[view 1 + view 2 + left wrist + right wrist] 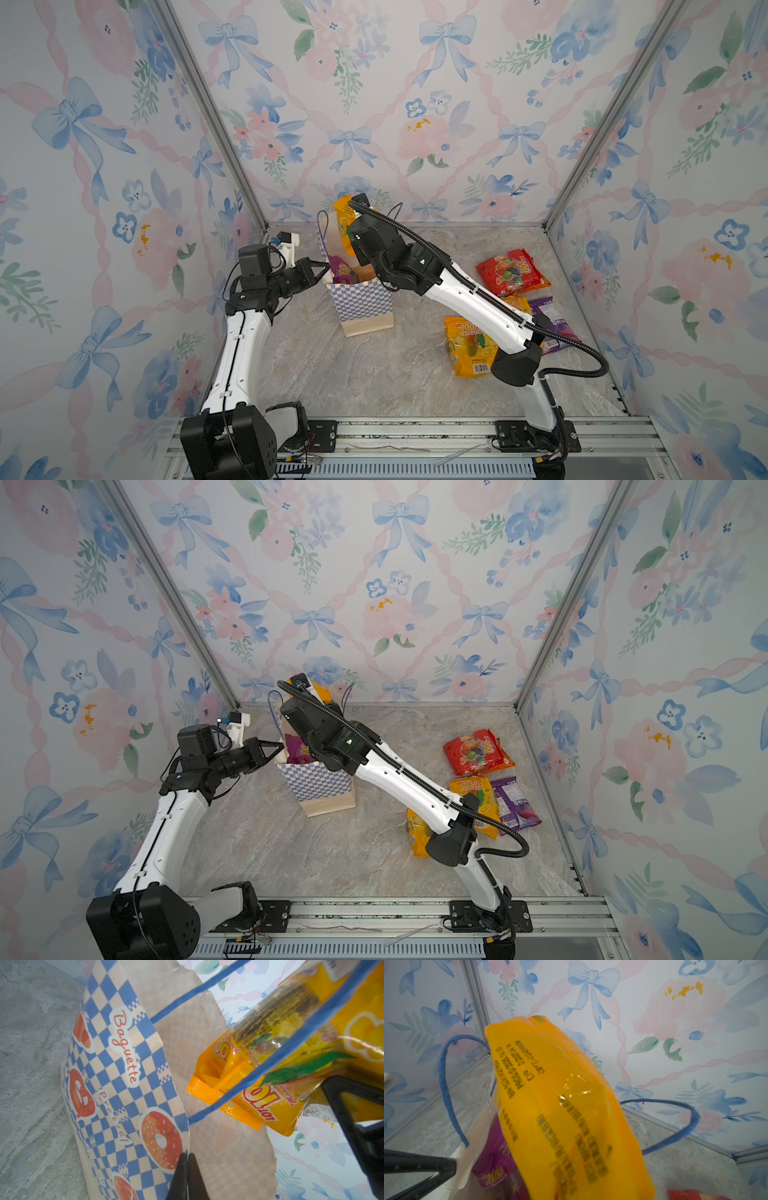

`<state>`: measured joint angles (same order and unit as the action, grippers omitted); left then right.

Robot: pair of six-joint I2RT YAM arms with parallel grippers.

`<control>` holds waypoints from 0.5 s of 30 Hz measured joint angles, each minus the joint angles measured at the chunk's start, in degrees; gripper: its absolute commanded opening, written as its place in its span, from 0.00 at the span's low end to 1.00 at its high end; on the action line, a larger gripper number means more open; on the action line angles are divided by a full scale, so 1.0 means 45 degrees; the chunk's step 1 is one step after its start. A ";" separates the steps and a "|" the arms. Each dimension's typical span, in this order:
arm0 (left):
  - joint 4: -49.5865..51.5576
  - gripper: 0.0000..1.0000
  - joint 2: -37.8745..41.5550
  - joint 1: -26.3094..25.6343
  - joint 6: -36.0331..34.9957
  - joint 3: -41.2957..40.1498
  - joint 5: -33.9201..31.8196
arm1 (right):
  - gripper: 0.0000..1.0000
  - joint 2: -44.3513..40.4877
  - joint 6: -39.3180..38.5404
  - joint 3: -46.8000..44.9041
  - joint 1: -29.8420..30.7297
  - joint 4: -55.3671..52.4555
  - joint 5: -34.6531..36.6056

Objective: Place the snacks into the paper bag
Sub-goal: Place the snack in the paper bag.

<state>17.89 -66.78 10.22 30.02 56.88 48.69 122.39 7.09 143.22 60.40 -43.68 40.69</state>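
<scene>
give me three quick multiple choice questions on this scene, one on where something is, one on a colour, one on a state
1. Where is the red pack relative to the bag?
A inside it
B leaning on it
C on the table, apart from it

2. What colour is the pack inside the bag?
A purple
B green
C white

3. The left gripper is:
A open over the table
B shut on the bag's rim
C shut on the red pack

Answers:
1 C, both top views show it lying on the table well clear of the bag.
2 A, purple shows in the bag's mouth in the right wrist view.
3 B, its tips pinch the rim in the left wrist view.
</scene>
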 measured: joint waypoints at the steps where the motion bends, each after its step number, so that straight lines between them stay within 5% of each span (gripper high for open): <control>1: 0.0000 0.00 0.0000 0.0000 0.0000 0.0000 -0.0005 | 0.42 0.0000 -0.0015 0.0000 0.0000 0.0092 -0.0010; 3: 0.0000 0.00 -0.0005 -0.0005 0.0000 0.0000 -0.0005 | 0.59 -0.0005 0.0039 0.0005 0.0005 0.0432 0.0010; 6: 0.0000 0.00 0.0000 -0.0005 0.0000 0.0000 -0.0015 | 0.71 -0.0005 0.0024 0.0005 -0.0005 0.0627 0.0010; 15: 0.0005 0.00 0.0019 -0.0010 0.0000 0.0000 -0.0170 | 0.78 -0.0330 -0.0087 0.0291 -0.0039 0.0486 -0.0675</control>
<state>17.91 -66.70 10.17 30.02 56.88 47.92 120.90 6.70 144.53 60.23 -41.50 37.65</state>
